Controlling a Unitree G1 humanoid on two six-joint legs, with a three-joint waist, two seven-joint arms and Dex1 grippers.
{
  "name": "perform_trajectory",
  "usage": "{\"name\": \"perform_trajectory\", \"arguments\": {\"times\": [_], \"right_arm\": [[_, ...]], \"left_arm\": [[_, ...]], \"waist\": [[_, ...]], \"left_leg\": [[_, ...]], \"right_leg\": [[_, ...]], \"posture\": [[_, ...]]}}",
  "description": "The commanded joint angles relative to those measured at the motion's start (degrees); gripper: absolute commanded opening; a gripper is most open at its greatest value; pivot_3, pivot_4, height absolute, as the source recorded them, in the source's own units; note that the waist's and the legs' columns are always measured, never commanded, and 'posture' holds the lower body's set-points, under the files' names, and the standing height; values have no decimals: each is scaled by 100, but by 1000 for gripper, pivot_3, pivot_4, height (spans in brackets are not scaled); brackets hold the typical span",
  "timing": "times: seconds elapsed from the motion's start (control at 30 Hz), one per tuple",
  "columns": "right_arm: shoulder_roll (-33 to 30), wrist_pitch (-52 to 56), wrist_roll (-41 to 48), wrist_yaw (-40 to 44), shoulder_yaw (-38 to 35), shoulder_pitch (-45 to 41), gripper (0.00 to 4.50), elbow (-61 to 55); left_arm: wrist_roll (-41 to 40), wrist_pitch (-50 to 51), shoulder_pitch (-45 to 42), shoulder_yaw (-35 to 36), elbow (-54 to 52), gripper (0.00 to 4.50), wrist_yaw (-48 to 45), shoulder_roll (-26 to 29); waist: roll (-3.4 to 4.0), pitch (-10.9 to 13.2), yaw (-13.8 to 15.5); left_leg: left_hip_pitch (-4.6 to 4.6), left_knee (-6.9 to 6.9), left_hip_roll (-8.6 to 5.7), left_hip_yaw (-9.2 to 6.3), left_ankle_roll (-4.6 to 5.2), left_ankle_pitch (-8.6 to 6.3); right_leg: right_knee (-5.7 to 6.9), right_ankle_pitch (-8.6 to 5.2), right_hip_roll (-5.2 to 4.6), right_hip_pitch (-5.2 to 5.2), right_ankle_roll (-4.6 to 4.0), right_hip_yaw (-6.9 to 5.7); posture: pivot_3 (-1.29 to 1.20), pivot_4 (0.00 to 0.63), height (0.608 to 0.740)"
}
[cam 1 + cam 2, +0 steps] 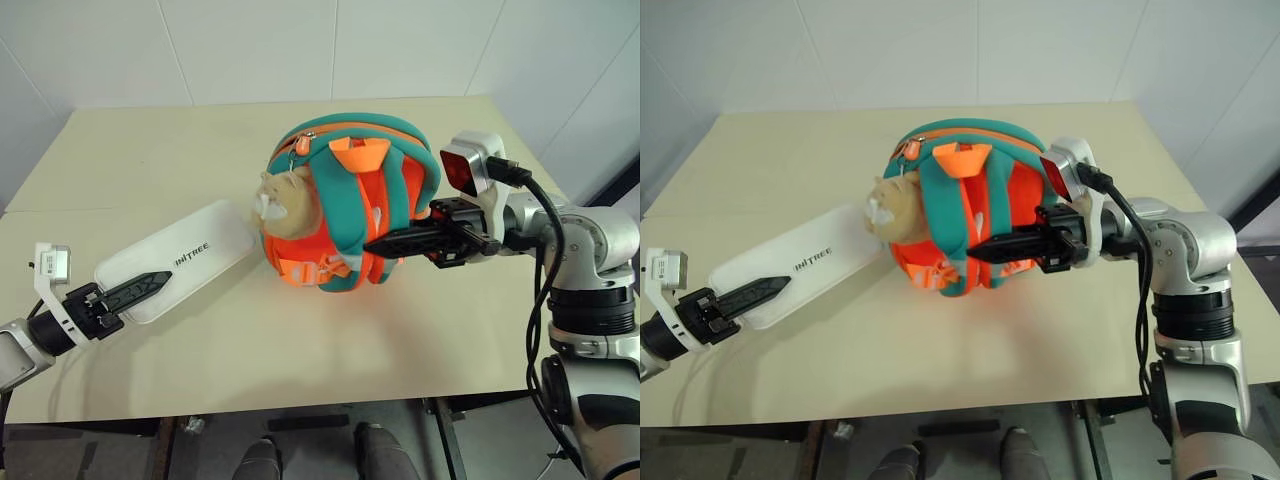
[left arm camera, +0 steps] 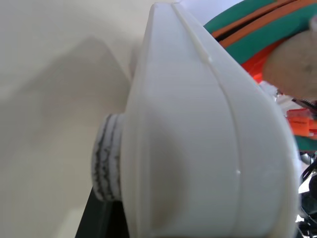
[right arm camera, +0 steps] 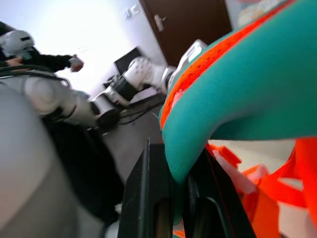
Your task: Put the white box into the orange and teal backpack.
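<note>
With your left gripper (image 1: 128, 292) clamped on the white box's (image 1: 185, 258) near end and your right gripper (image 1: 400, 241) pinching the orange and teal backpack's (image 1: 345, 200) teal strap (image 3: 237, 94) above the table (image 1: 300, 340), the box risks jamming against the plush charm (image 1: 288, 205).

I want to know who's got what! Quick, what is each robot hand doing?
Left gripper: closed on the white box.
Right gripper: closed on a teal strap of the orange and teal backpack.
</note>
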Motion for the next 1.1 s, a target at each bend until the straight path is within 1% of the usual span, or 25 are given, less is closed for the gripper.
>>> {"name": "perform_trajectory", "arguments": {"times": [0.03, 0.17, 0.27, 0.4, 0.47, 0.63, 0.73, 0.9, 0.97, 1.1], "right_arm": [[-51, -170, 86, 70, 132, 53, 21, -65], [-23, -311, 58, 26, 291, 191, 21, -68], [-37, -344, 106, 36, 364, 273, 21, -99], [-121, -352, 135, 141, 487, 440, 21, -236], [-177, -341, 150, 193, 527, 494, 21, -286], [-271, -377, 179, 214, 578, 549, 21, -349], [-284, -383, 200, 178, 553, 563, 21, -361], [-287, -426, 181, 114, 539, 595, 21, -362], [-269, -441, 188, 77, 518, 585, 21, -355], [-252, -459, 188, 33, 504, 584, 21, -348]], "left_arm": [[-415, -260, -74, 341, -560, 1363, -125, -50], [-734, -428, -23, 583, -937, 1363, -151, -45], [-577, -675, 53, 569, -1148, 1363, -282, -4], [-102, -1299, -529, 185, -1028, 1363, -282, 26], [132, -1541, -839, -47, -927, 1363, -448, 109], [458, -1807, -1525, -621, -632, 1363, -880, 312], [647, -1805, -1599, -1009, -680, 1363, -1357, 512], [924, -1879, -1480, -1341, -743, 1363, -1912, 768], [1412, -2263, -1253, -1535, -673, 1363, -2301, 929], [1801, -2673, -1266, -1665, -388, 1363, -2599, 1044]], "waist": [[-1, 0, 16], [-1, 0, 32], [-2, 0, 37], [-2, 0, 57], [-3, -1, 98], [-3, -1, 143], [-3, -1, 137], [-3, -1, 162], [-3, -1, 163], [-3, -1, 173]], "left_leg": [[0, 4, 0, 0, 0, 0], [-7, 29, -2, 0, 2, -2], [-8, 29, -2, -1, 3, -3], [-8, 31, -2, -1, 4, -3], [-8, 35, -2, -2, 3, -2], [-8, 36, -4, 0, 5, -3], [-9, 35, -2, 0, 5, -4], [-11, 34, -2, 0, 9, -6], [-11, 35, -2, 0, 9, -6], [-9, 36, -2, 0, 8, -6]], "right_leg": [[0, 3, 0, 1, 0, 0], [0, 8, -1, 8, 4, 0], [0, 9, 0, 8, 4, 0], [1, 9, 0, 8, 4, 0], [5, 9, 2, 8, 4, 0], [1, 11, 1, 11, 7, 1], [2, 11, 4, 9, 7, 1], [-2, 10, 2, 10, 7, 0], [-1, 10, 3, 10, 7, 0], [1, 10, 3, 12, 6, 0]], "posture": [[0, 150, 740], [0, 150, 740], [0, 150, 740], [0, 150, 740], [0, 150, 740], [0, 150, 740], [0, 150, 740], [0, 150, 740], [0, 150, 740], [0, 150, 740]]}}
